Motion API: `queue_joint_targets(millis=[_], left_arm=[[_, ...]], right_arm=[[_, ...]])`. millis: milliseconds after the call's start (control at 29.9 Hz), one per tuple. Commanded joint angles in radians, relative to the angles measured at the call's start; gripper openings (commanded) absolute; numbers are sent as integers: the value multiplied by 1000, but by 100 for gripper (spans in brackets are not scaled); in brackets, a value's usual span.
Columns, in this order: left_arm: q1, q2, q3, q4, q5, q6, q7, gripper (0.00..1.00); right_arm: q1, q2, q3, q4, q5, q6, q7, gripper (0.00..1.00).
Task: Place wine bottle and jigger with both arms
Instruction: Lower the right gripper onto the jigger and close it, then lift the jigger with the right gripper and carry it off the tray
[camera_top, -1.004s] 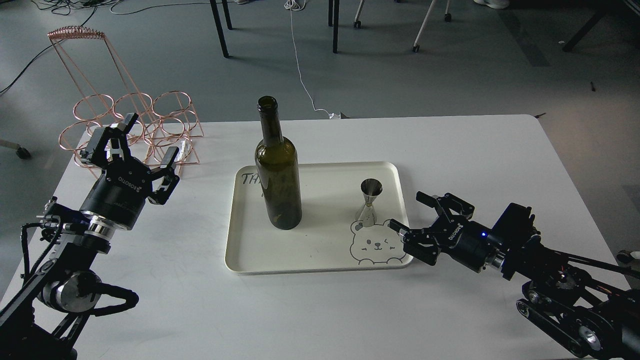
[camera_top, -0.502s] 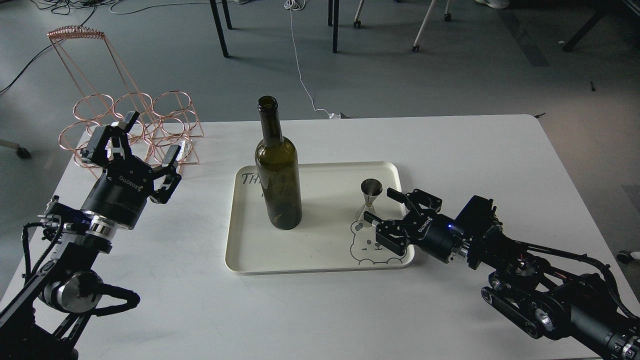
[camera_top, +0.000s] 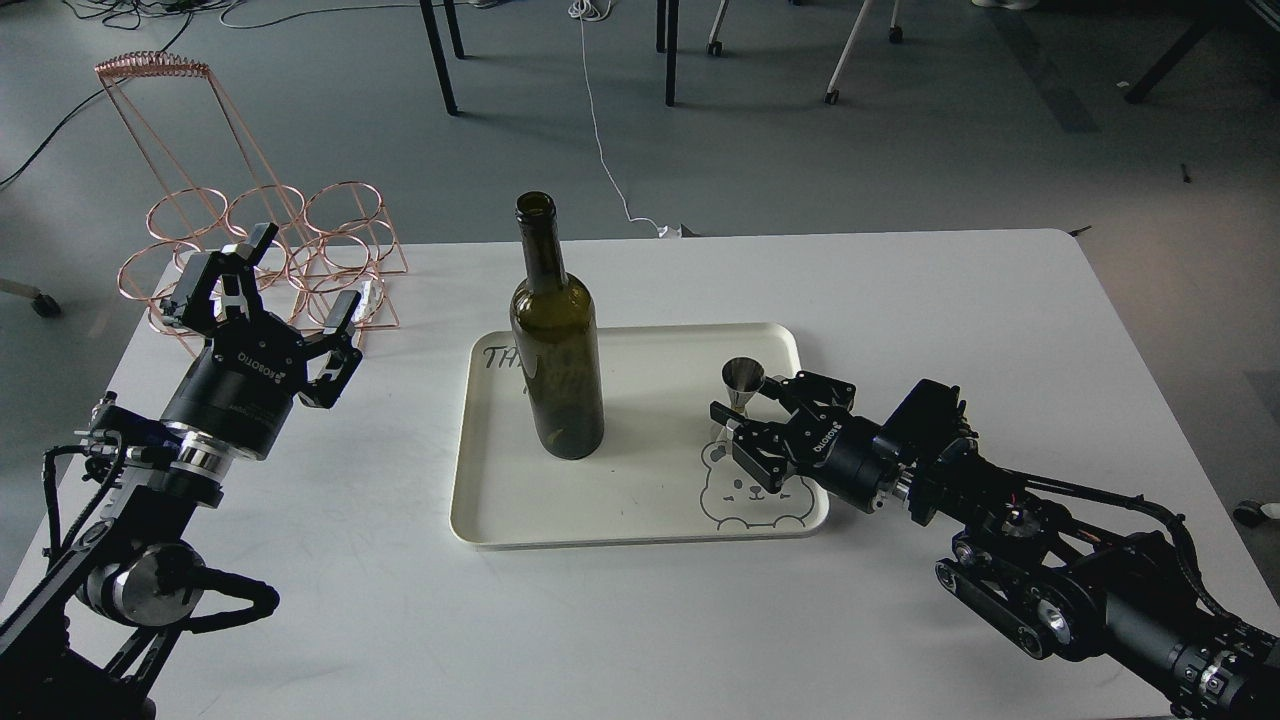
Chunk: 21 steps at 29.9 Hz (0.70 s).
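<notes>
The dark olive-green wine bottle (camera_top: 555, 345) stands upright on the left part of a cream tray (camera_top: 560, 515). The small steel jigger (camera_top: 741, 393) stands upright on the tray's right part, above a printed bear. My right gripper (camera_top: 745, 402) is open, its fingers (camera_top: 727, 418) on either side of the jigger's lower half; I cannot tell whether they touch it. My left gripper (camera_top: 262, 290) is open and empty, raised over the table's left side, well left of the bottle.
A copper wire bottle rack (camera_top: 265, 240) stands at the table's back left corner, just behind my left gripper. The white table (camera_top: 950, 330) ends at a rounded back right corner. Chair and table legs stand on the grey floor beyond.
My right arm has reached left over the tray's right edge, bringing its open gripper up to the jigger. The left arm, bottle and jigger have not moved.
</notes>
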Motion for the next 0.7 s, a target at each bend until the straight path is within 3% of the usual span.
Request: queue_joint_targets(millis=[0, 335, 669], left_arm=[[-1, 0, -1, -1, 0, 0, -1, 98], [-1, -2, -1, -1, 0, -1, -1, 98], [-1, 0, -4, -1, 0, -1, -1, 98]], right_arm=[[0, 7, -2, -2, 0, 0, 0, 36], [6, 11, 0, 0, 0, 0, 0, 21], [25, -15, 93, 24, 0, -47, 0, 21]])
